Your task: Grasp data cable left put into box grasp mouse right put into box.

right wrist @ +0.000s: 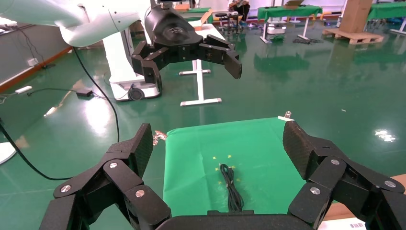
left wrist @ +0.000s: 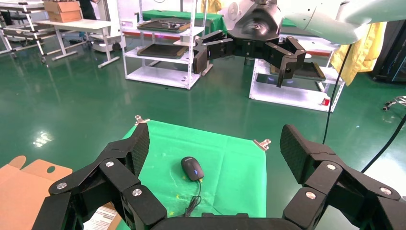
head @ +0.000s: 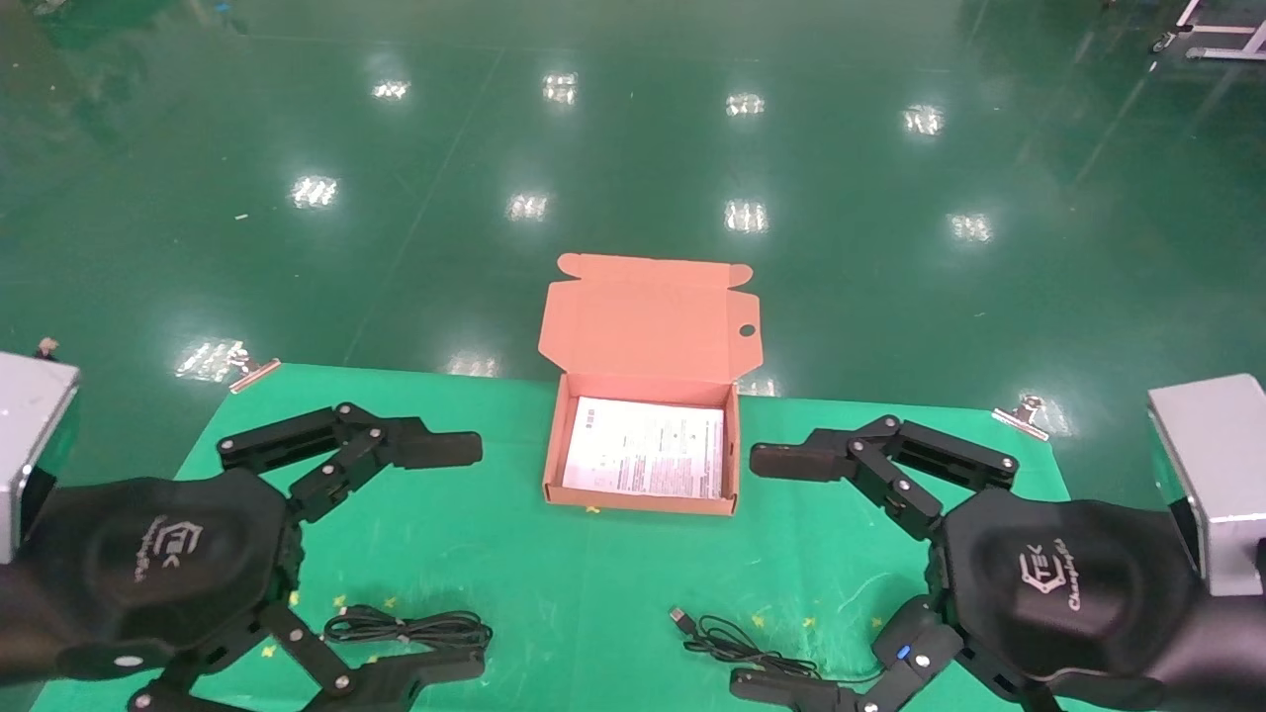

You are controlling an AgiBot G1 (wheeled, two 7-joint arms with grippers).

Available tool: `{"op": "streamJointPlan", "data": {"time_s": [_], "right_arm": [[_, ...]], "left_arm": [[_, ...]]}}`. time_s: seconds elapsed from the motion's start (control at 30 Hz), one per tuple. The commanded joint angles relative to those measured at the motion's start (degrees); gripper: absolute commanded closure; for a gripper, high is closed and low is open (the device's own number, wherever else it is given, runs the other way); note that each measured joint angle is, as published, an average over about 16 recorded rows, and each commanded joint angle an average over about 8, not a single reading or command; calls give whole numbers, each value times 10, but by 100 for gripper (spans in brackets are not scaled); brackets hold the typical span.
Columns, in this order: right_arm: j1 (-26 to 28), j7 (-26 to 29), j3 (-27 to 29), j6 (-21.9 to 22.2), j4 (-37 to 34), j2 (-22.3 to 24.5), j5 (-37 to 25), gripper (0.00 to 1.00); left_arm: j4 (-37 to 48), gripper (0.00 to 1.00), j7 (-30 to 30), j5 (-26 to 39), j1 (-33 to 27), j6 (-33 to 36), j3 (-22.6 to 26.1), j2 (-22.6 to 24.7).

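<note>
- both grippers sit at the near edge of the head view, the left gripper [head: 435,554] and the right gripper [head: 791,574], each spread wide with nothing held.
- data cable [head: 407,627] lies on the green cloth [head: 593,583] well below the left gripper, its long axis running left to right toward the box side; the left arm is clearly the nearer one, so a descent looks like the next call.
- mouse [left wrist: 192,168] rests under the right gripper, partly hidden by it in the head view, with its cord [head: 737,648] and usb plug trailing toward the middle of the cloth.
- box [head: 642,494] stands open between the two arms, farther back, lid flap up, a white leaflet [head: 645,460] on its floor, nothing else in it.
- cloth is clipped at its far corners; beyond it a glossy green floor [head: 633,148], with shelving racks [left wrist: 163,43] seen in the left wrist view.
</note>
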Motion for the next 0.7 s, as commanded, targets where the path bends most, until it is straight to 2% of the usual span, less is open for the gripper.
{"op": "streamJointPlan", "data": {"time_s": [0.03,0.7], "right_arm": [[0,0,0,0,0,0,0,0],[1,-1,0,0,1,0,-2,0]], "left_arm": [[0,0,0,0,0,0,0,0],[-1,0,1,4,-2,0,2,0]]}}
